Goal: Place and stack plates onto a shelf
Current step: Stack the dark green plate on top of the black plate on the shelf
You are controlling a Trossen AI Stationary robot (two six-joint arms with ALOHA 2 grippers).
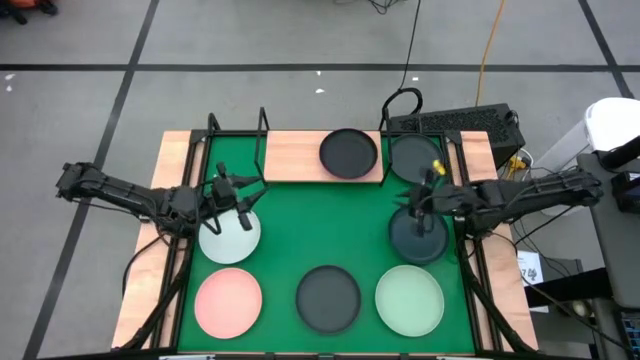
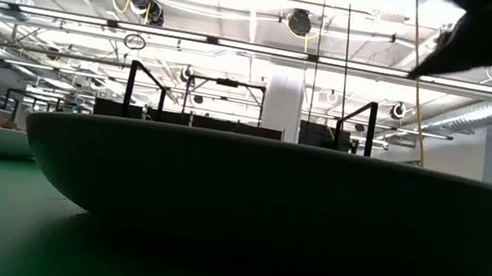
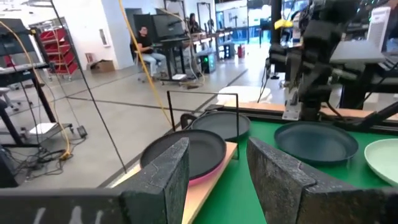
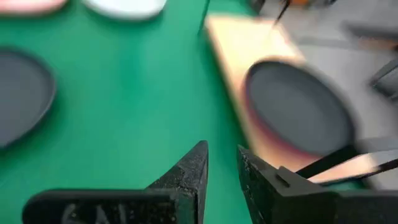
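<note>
The shelf (image 1: 295,156) is a light wood board on a black frame at the far side of the green mat. On its right end a black plate (image 1: 348,153) lies on a hot pink plate (image 4: 264,134). A dark plate (image 1: 415,156) sits just right of the shelf. My left gripper (image 1: 236,203), open (image 3: 217,167), hovers over the far edge of a whitish plate (image 1: 230,238). My right gripper (image 1: 424,203) hovers over a dark grey-teal plate (image 1: 418,238); its fingers (image 4: 221,163) stand a narrow gap apart and hold nothing.
Along the mat's near side lie a pale pink plate (image 1: 228,301), a black plate (image 1: 328,298) and a mint green plate (image 1: 409,300). The black plate fills the low view (image 2: 286,198). The shelf's left half is bare wood. People sit in the room beyond (image 3: 144,43).
</note>
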